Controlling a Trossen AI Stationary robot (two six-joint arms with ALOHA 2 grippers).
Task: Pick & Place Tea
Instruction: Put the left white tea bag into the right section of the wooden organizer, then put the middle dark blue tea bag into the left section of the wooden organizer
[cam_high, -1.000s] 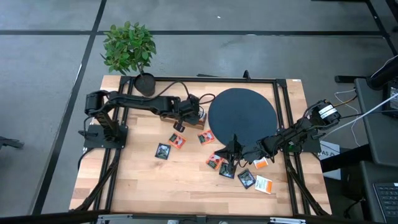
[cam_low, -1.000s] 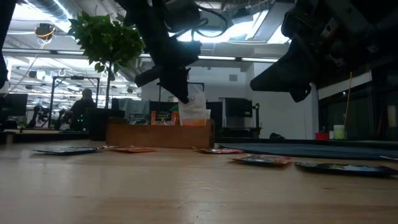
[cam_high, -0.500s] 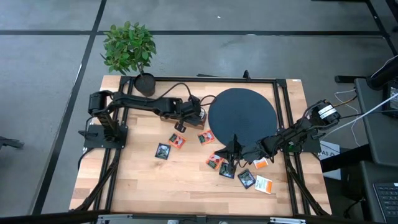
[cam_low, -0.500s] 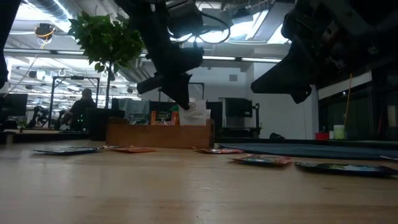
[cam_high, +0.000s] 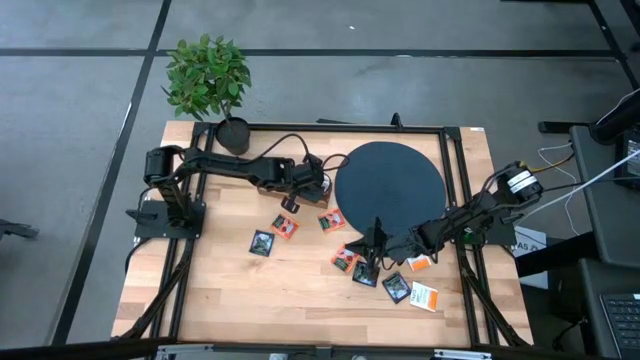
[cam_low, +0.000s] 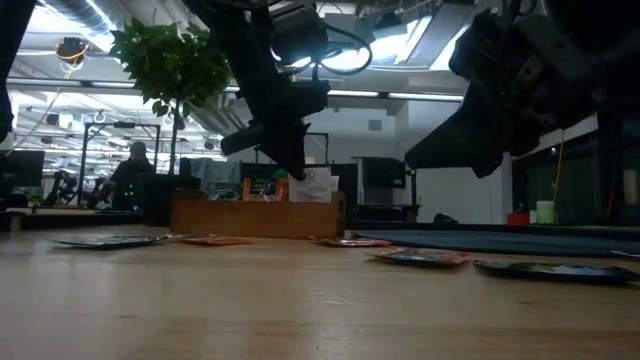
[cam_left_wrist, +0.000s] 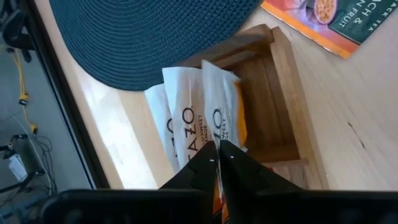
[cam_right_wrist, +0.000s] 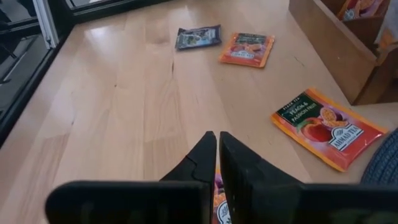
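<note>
My left gripper (cam_left_wrist: 219, 159) is shut on a white-and-orange tea sachet (cam_left_wrist: 219, 102) that stands in the end compartment of the wooden tray (cam_left_wrist: 283, 93). Two other white sachets stand on edge beside it in the same compartment. In the low view the gripper (cam_low: 290, 168) hangs just over the tray (cam_low: 255, 215). My right gripper (cam_high: 372, 250) is shut with nothing in it. It hovers off the table (cam_low: 482, 150) over loose sachets (cam_high: 345, 261) at the near rim of the black disc (cam_high: 390, 185). My left gripper pinches the white-and-orange sachet's upper edge (cam_left_wrist: 217, 144) between its two fingers. The fingers slant down from the table's left side. The sachet stands upright below them, its lower part down inside the tray's compartment next to the two other white sachets.
Several sachets lie flat on the table: three dark ones (cam_high: 262, 242) (cam_high: 396, 287), red-orange ones (cam_high: 286, 227) (cam_high: 331, 221), two white-orange ones (cam_high: 426, 297). The right wrist view shows four of them (cam_right_wrist: 326, 127) (cam_right_wrist: 247, 48) (cam_right_wrist: 198, 36). A potted plant (cam_high: 207, 75) stands at the far left corner.
My left gripper has sunk a little toward the wooden tray with the white-and-orange sachet. The sachet now stands lower, down in the compartment.
</note>
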